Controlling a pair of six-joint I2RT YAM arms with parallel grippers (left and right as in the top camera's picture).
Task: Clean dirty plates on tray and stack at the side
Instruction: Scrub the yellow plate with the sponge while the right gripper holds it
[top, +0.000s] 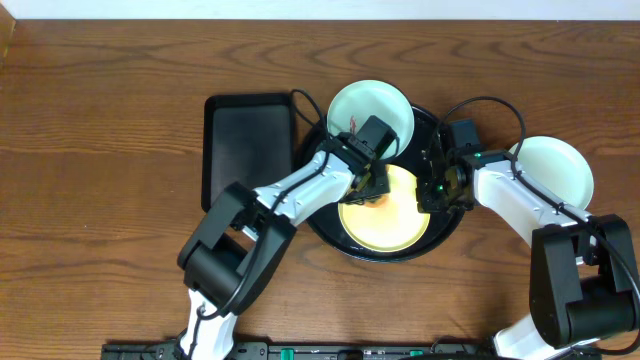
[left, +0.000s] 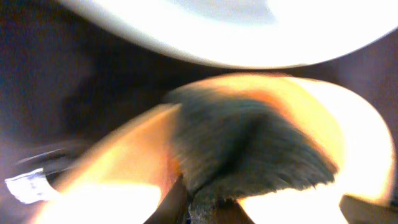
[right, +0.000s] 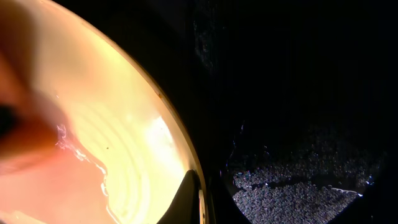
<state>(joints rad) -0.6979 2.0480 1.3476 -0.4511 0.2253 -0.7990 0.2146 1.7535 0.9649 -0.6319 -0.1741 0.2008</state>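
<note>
L gripper (top: 372, 188) hides yellow plate (top: 392, 226) centre; wrist views blurred

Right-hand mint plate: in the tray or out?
Out: the mint plate rests on the table, right of the tray.

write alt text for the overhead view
Two robot arms meet over a round black tray: the left gripper presses an orange sponge onto a yellow plate while the right gripper holds its rim. One mint plate sits at the tray's far edge, another on the table beside it.
</note>
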